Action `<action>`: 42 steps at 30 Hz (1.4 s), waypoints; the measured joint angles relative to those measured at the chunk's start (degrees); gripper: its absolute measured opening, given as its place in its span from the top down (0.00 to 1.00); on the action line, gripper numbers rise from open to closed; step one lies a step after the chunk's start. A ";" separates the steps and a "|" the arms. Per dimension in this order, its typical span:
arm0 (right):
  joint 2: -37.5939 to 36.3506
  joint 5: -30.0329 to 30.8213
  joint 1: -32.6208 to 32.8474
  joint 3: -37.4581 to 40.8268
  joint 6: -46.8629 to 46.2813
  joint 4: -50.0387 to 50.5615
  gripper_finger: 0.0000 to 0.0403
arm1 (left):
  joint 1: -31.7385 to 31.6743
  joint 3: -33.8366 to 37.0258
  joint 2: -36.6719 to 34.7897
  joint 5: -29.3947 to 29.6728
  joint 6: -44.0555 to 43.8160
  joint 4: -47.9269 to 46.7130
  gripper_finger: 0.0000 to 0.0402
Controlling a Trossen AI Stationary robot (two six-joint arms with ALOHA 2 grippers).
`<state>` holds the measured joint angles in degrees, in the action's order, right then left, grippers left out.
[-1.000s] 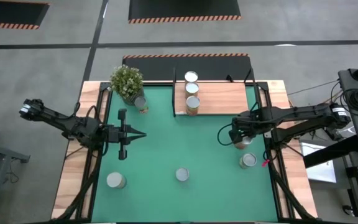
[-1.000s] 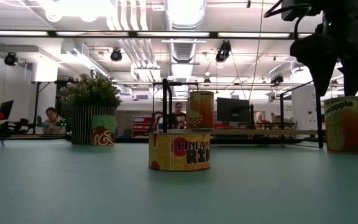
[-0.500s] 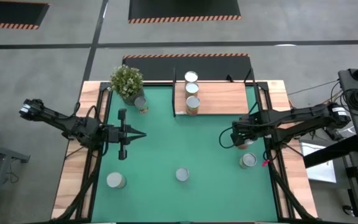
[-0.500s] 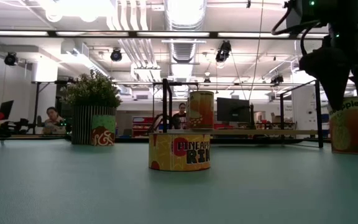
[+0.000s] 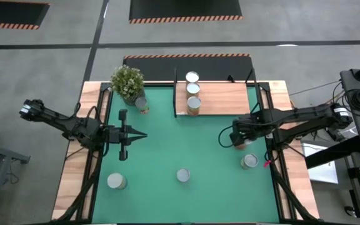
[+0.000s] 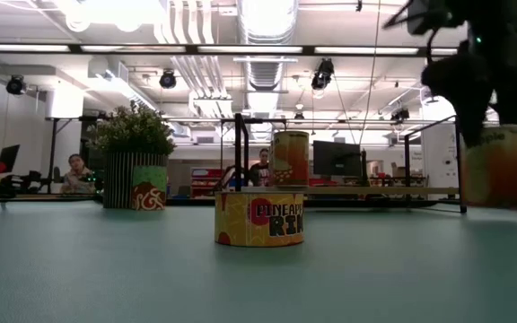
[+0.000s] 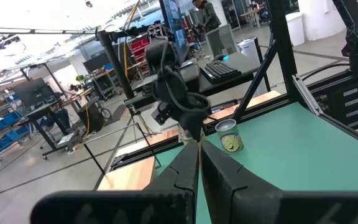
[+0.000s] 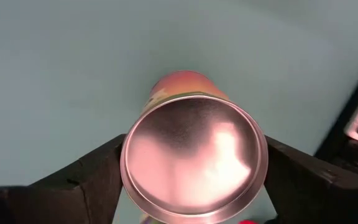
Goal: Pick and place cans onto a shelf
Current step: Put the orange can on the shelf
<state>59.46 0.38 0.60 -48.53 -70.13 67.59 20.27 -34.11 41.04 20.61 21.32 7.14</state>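
Lifting this can cleanly depends first on the green mat [image 5: 186,144]: the load must cross it from the right side to the shelf [image 5: 220,99] at the far edge, where three cans [image 5: 194,91] already line the shelf's left end. Aim for the bare board to their right. The left gripper [image 5: 141,135] waits over the mat's left half, fingers pressed together. The right gripper [image 5: 239,139] has its fingers either side of a tall can [image 8: 194,158], seemingly gripping it just under the rim; in the low view that can [image 6: 496,166] appears clear of the mat. Keep it upright and carry it high enough to clear the shelf's black frame.
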 joint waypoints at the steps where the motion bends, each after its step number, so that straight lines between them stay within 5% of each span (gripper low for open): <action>1: 0.00 0.02 0.00 -1.13 0.27 -0.22 0.24 | -0.01 0.00 0.02 0.00 0.02 0.02 1.00; 10: 6.53 3.83 -1.37 -16.66 9.84 -0.36 0.21 | -0.02 0.00 0.00 0.01 0.21 0.14 1.00; 22: 26.48 3.69 -16.61 -40.22 50.83 10.78 0.22 | 0.00 0.00 0.00 0.01 0.44 0.13 1.00; 32: 35.15 2.11 -31.45 -45.50 86.30 6.55 0.22 | -0.01 0.00 0.01 0.01 0.60 0.09 1.00; 42: 43.15 -1.24 -39.25 -48.76 95.20 2.69 0.22 | -0.01 0.00 0.01 0.01 0.67 0.01 1.00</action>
<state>102.61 -0.85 -38.64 -97.30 25.07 70.28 20.26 -34.11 41.04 20.62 21.99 7.14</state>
